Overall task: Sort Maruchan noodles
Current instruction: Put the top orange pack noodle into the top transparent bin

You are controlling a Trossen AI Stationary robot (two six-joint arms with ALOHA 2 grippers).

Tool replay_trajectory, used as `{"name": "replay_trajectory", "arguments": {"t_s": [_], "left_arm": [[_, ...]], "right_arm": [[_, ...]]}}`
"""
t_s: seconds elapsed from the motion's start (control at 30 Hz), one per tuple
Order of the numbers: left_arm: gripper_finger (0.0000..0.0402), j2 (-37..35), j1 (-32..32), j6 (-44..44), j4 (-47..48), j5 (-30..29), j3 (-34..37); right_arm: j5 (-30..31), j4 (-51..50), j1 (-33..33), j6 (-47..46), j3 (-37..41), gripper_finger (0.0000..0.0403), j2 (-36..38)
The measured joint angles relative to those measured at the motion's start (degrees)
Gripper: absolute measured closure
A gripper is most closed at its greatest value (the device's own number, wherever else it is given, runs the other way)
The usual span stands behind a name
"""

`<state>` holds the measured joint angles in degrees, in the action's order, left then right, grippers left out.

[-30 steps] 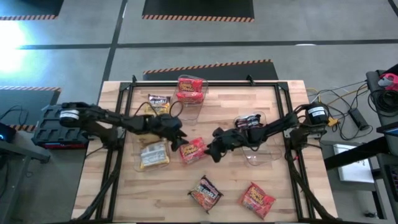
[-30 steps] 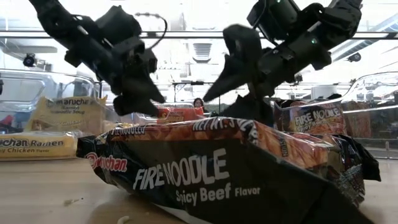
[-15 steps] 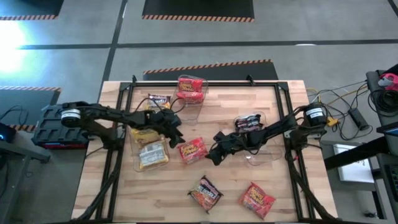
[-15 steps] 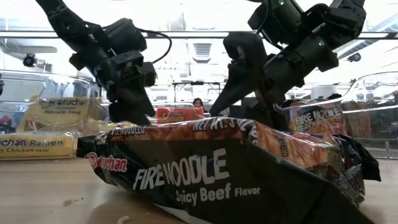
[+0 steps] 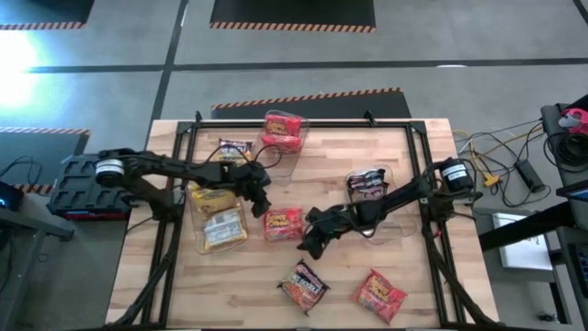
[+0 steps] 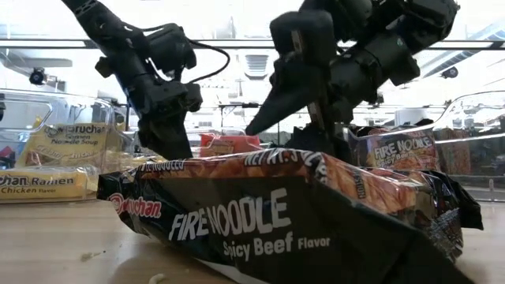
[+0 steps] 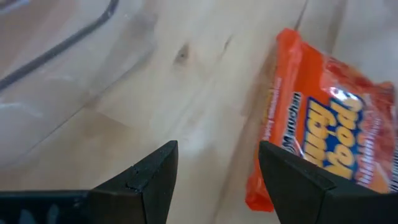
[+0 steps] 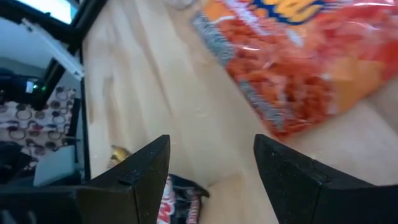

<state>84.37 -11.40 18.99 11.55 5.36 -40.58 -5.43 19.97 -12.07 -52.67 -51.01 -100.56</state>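
1. Change: the red crinkly plastic Maruchan packet (image 5: 283,223) at table centre now lies flat and free on the light wooden slat table (image 5: 413,276). A sec ago both grippers were crowding it; now both have backed off, nothing held.
2. Left gripper (image 5: 261,204): has pulled back toward its own side and sits just beside the red packet's edge nearest the left arm. Fingers apart, empty; left wrist view shows bare wood between them, packet (image 7: 323,155) off to one side.
3. Right gripper (image 5: 310,245): has slid toward the near edge and hangs just off the packet's near-right corner. Fingers spread, empty; right wrist view shows wood between them, red packet (image 8: 298,68) ahead.
4. Meaning (my read): the packet looks released or re-set between the arms, not yet sorted. Next step prob a fresh grab, then carry to the clear plastic bin holding red packets (image 5: 283,133) at the far edge.
5. Other stock: yellow packets in the clear bin on the left (image 5: 219,221); dark packets in the clear bin on the right (image 5: 367,184); dark brown-black Fire Noodle packet (image 5: 306,283) and another red packet (image 5: 379,292) loose near the front edge; one dark packet (image 5: 234,148) loose, beside the red bin.
6. Room: open wood around the centre packet on its near side, and between it and the far bin. Left bin is close to the left gripper, right bin close behind the right arm, so swings need care. Black frame rails (image 5: 175,230) run along both sides.
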Motion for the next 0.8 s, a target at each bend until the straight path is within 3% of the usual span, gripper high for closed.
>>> {"name": "replay_trajectory", "arguments": {"t_s": [0.37, 0.8], "left_arm": [[0.0196, 5.21, -0.07, -1.13, -0.26, -2.69, -1.47], [0.0196, 5.08, 1.49, 0.61, 0.53, 3.29, -1.46]], "right_arm": [[0.50, 0.02, -0.43, 2.76, -2.93, 0.0193, -3.84], [2.55, -0.06, 0.06, 5.04, -3.03, 0.0193, -6.18]]}}
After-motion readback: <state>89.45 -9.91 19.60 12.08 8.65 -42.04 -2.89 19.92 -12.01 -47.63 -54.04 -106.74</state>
